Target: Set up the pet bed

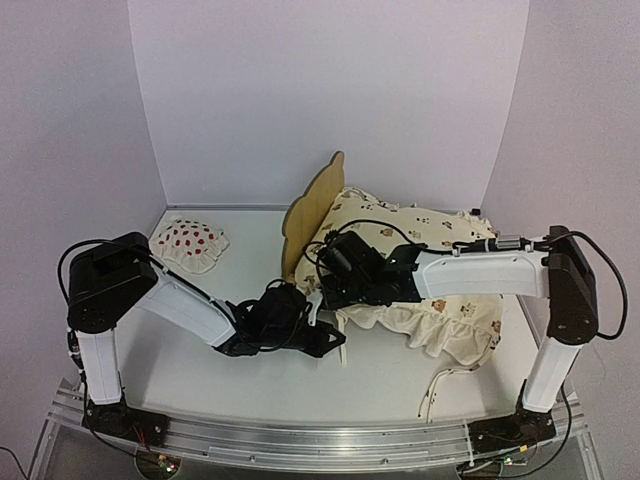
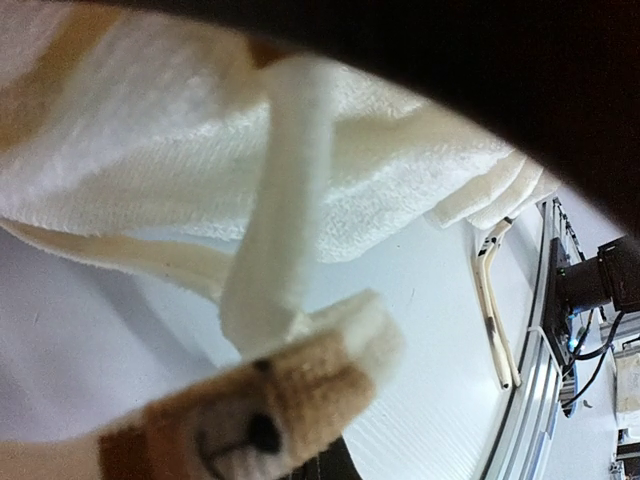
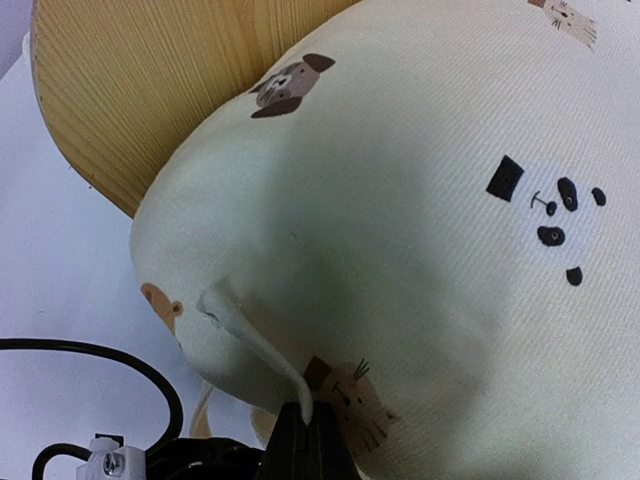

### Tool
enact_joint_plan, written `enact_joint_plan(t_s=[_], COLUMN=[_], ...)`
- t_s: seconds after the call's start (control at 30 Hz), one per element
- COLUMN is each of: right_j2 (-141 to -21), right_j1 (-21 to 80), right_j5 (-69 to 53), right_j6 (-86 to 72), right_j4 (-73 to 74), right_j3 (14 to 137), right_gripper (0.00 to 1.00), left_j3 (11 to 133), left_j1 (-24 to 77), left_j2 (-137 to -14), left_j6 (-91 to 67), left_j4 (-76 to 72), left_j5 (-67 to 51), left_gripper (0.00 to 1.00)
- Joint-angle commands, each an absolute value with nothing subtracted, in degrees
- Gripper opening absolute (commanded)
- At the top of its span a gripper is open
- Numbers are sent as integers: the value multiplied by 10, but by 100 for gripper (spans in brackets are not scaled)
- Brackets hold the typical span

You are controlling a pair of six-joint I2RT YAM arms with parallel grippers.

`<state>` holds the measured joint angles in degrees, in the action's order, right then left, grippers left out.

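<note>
The pet bed's plywood headboard (image 1: 313, 200) stands upright mid-table; the rest of the frame is hidden under the cream animal-print cover (image 1: 430, 240) draped over it. My right gripper (image 1: 335, 268) is at the cover's front left corner. In the right wrist view the headboard (image 3: 150, 90) rises behind the bulging cover (image 3: 430, 200), and the right gripper (image 3: 310, 440) is shut on the cover's white tie strap (image 3: 255, 345). My left gripper (image 1: 328, 338) is low at the cover's front edge. Its view shows the ruffle (image 2: 200, 140) and a printed fold (image 2: 270, 400) lying in the jaws.
A small white strawberry pillow (image 1: 188, 245) lies at the back left. A loose cream tie (image 1: 440, 385) trails on the table at front right, also in the left wrist view (image 2: 490, 300). An aluminium rail (image 1: 320, 440) runs along the front edge. White walls enclose the table.
</note>
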<state>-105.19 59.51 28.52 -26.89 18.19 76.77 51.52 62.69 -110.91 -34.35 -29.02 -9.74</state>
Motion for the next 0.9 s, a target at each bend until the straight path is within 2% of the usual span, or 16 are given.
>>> enact_joint_plan(t_s=[0.0,0.5,0.87], right_j2=[-1032,-1004,-1051], right_j1=[602,563,486], right_j5=[278,311,258], right_j6=[-277,-192,-156], right_j4=[154,171,179], right_j3=[801,874,1020], right_gripper=[0,0,0], left_j3=[522,465,397], left_j1=[635,610,546], left_j2=[-1115,-1029,-918], left_j6=[-331,-303,-286], left_j4=[-315,-136,33], left_j5=[-89,13,122], left_gripper=[0,0,0])
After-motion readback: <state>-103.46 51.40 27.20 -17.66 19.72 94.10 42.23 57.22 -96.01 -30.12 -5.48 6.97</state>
